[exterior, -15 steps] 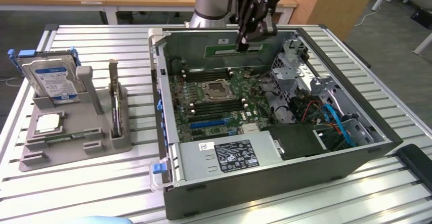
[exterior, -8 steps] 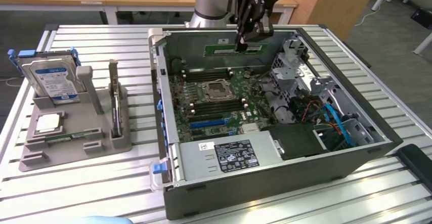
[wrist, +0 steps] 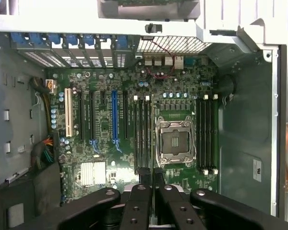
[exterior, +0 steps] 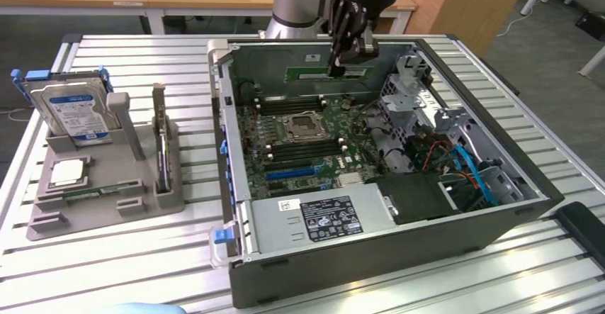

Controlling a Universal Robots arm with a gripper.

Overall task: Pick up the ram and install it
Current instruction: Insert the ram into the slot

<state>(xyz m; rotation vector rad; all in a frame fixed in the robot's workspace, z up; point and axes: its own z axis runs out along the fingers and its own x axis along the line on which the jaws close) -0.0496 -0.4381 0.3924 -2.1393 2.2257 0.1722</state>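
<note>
My gripper (exterior: pixel 338 64) hangs over the far end of the open computer case (exterior: pixel 227 115). Its fingers are squeezed narrow on the ram (exterior: pixel 317 72), a thin green stick. In the wrist view the ram (wrist: pixel 153 191) is just a thin edge pinched between the gripper (wrist: pixel 152 175) tips.

I think the job right now is getting the stick over one of the long black slots (wrist: pixel 143 129) that lie on both sides of the square socket (wrist: pixel 175 141). To do it well, I would keep the stick standing straight and line its long edge up with the slot. I would go down slow and flat so both ends land together. I cannot tell if the small white clips (wrist: pixel 205 170) at the slot ends are open, so I would look before pushing.

At the exterior view's left sits a grey holder (exterior: pixel 113 208), well apart from the gripper. It carries a hard drive (exterior: pixel 74 112) with a blue label, a silver chip (exterior: pixel 66 174) and a second thin stick (exterior: pixel 163 140) on its edge. Next comes the case wall, then the green board (exterior: pixel 283 165). Just to the right of the gripper is a silver metal cage (exterior: pixel 416 87). It is near, so I think it is the thing I could bump. Farther right are blue cables (exterior: pixel 472 176), low in the case and out of the way.
</note>
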